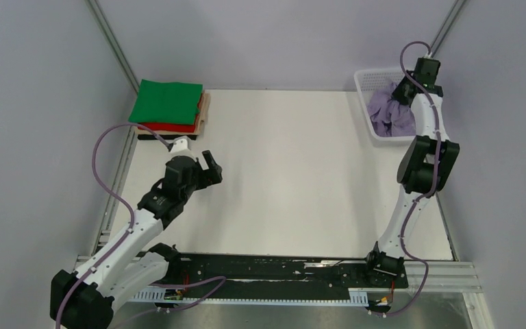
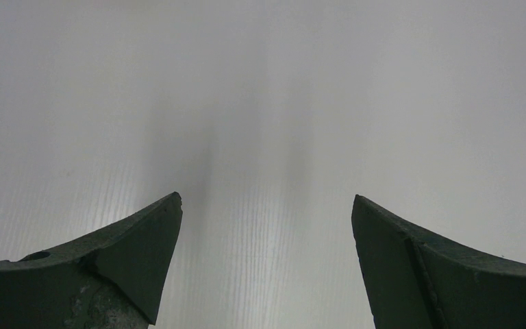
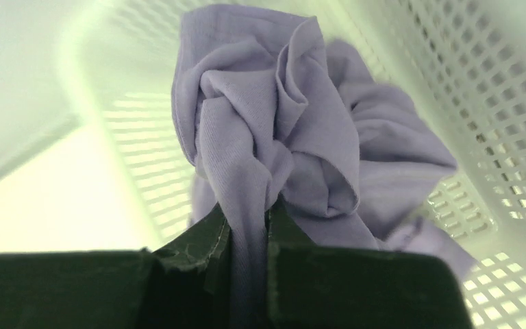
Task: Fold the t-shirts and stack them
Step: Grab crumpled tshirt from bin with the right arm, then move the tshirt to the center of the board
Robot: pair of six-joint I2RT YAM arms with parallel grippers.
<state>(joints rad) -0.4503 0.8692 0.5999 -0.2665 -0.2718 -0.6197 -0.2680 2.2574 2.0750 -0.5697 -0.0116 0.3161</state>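
Right hand [image 3: 248,218] is clenched on a bunched ridge of the crumpled lavender-purple cloth t-shirt [image 3: 274,130], which sits in the white plastic mesh basket [image 3: 500,103]. I'd guess it's pinching there to haul the shirt out. Left hand [image 2: 267,205] hangs spread wide and empty over the white worktop [image 2: 260,82], probably waiting to help flatten it. The folded green cloth shirt [image 1: 166,101] tops the far-left stack.

This looks like a robot lab, a small test booth. Two robot arms, a left arm [image 1: 152,209] and a right arm [image 1: 421,164], are bolted to a black plate [image 1: 260,264] at the edge of a white surface [image 1: 294,178]. Plain grey walls [image 1: 34,103] stand on three sides, with thin metal posts [image 1: 113,42] in the corners. Purple cables [image 1: 96,157] run along the arms.
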